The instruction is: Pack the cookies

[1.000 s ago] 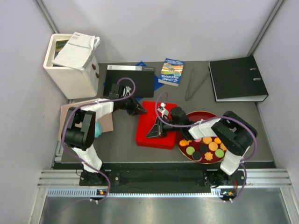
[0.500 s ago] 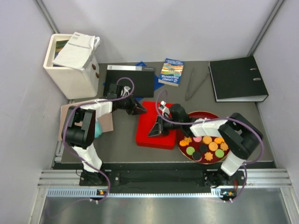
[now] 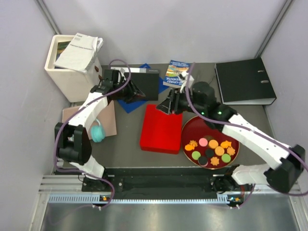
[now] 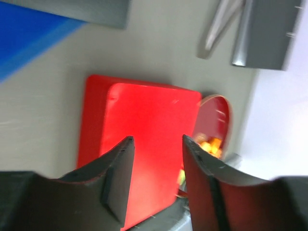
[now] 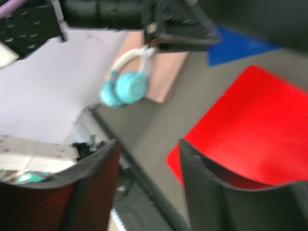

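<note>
The cookies (image 3: 211,149), several small discs in green, black, orange and pink plus orange flower shapes, lie on a round red plate (image 3: 192,126) at the right. Left of it sits a flat red box (image 3: 159,129) with its lid on. My left gripper (image 3: 140,94) hovers behind the box's left corner, open and empty. Behind the box's far edge my right gripper (image 3: 166,106) is also open and empty. In the left wrist view, the box (image 4: 144,115) and a blurred glimpse of cookies (image 4: 208,143) show between the open fingers (image 4: 118,173). The right wrist view shows the box (image 5: 255,120).
A white bin (image 3: 72,67) with papers stands at the back left. A black folder (image 3: 142,79), a blue sheet (image 3: 129,104), a book (image 3: 176,73), metal tongs (image 3: 199,86) and a black binder (image 3: 244,80) line the back. Teal headphones (image 3: 97,133) lie on a pink board (image 3: 108,122).
Both arms have lifted off the red box and drawn back toward the far side. Both grippers have opened. The red box lies flat where it was.
</note>
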